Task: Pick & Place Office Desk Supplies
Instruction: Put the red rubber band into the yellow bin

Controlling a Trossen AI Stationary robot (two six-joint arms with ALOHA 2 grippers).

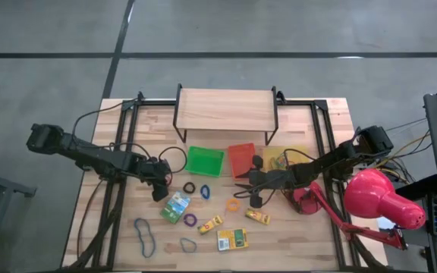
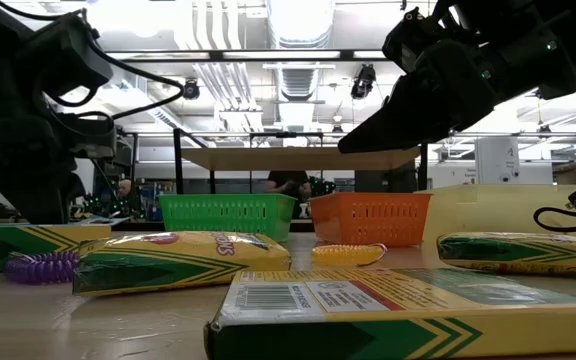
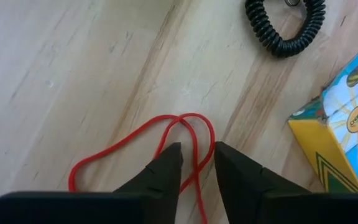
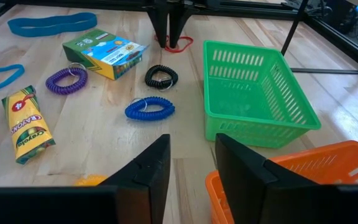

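— So where was the left gripper [image 3: 197,163] at that moment?
— Down at the tabletop [image 3: 73,68], left of the green tray [image 1: 205,161]. Its fingers [image 3: 166,171] stood a little apart, with strands of the red rubber band [image 3: 135,134] running between them. Whether they actually pinched the band, I could not tell.
— And the other supplies near it?
— A black coil band [image 3: 284,31] lay just beyond the red loop, and a crayon box [image 3: 344,134] sat close beside, apart from both.
— What about the right gripper [image 4: 191,162]?
— It hung above the table near the orange tray [image 4: 328,180], fingers spread, nothing between them.
— What lay in front of it?
— A blue coil band [image 4: 150,108], a purple coil band [image 4: 66,79], and a narrow yellow box [image 4: 27,124] on the wood; two flat blue rubber bands [image 4: 51,24] farther out.
— Anything in the trays?
— The green tray showed no band or box inside. The yellow tray [image 1: 294,155] was partly hidden by the arm.
— And the lamp?
— The red desk lamp [image 1: 381,201] stood at the table's right edge
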